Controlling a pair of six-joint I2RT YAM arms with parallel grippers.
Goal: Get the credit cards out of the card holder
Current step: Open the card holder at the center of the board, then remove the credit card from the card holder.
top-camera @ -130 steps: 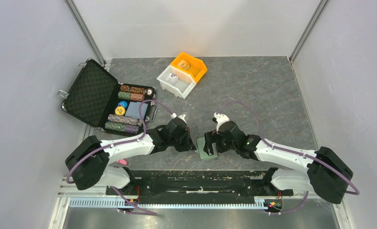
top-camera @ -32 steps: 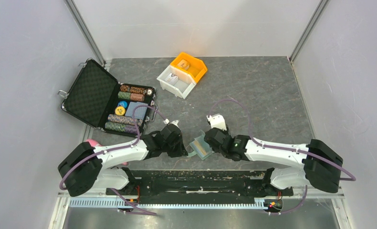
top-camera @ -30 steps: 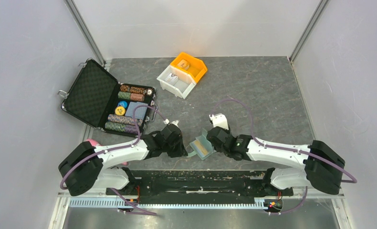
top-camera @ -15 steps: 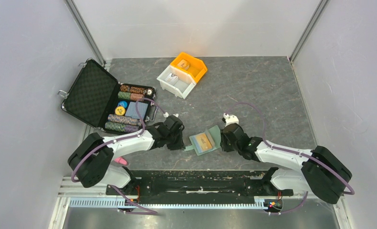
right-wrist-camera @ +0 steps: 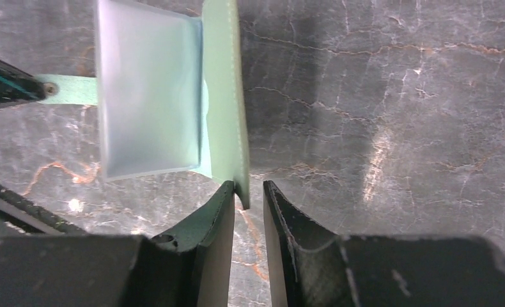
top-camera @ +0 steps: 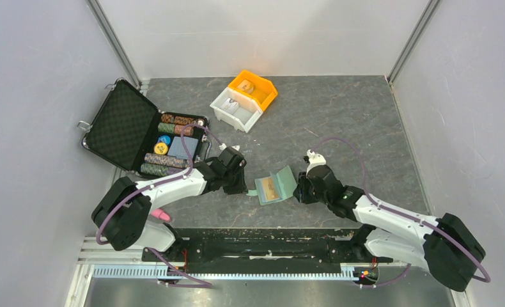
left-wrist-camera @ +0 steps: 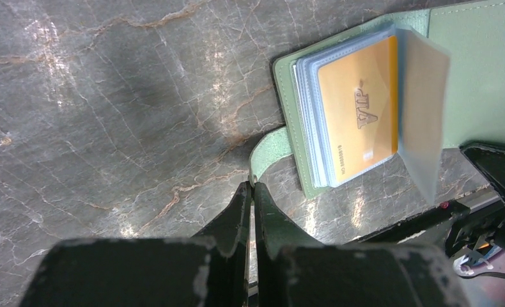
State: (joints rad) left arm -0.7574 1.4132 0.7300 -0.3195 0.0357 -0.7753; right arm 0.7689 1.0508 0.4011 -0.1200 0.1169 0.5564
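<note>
Your left jaws are pinched shut on the holder's (top-camera: 274,187) side tab (left-wrist-camera: 266,144), and your right jaws stand narrow around a corner of its raised cover (right-wrist-camera: 224,96), though I cannot tell if they clamp it. The holder lies open on the surface (top-camera: 339,121) between the arms, an orange card (left-wrist-camera: 358,118) showing in its top pocket; anchor by the tab, hold the cover back, and draw the card along its pocket rather than lifting. Both arms reach low and inward, wrists tipped down.

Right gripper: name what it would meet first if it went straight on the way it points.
Most likely the card holder's green cover, whose corner sits between the right gripper's jaws.
</note>
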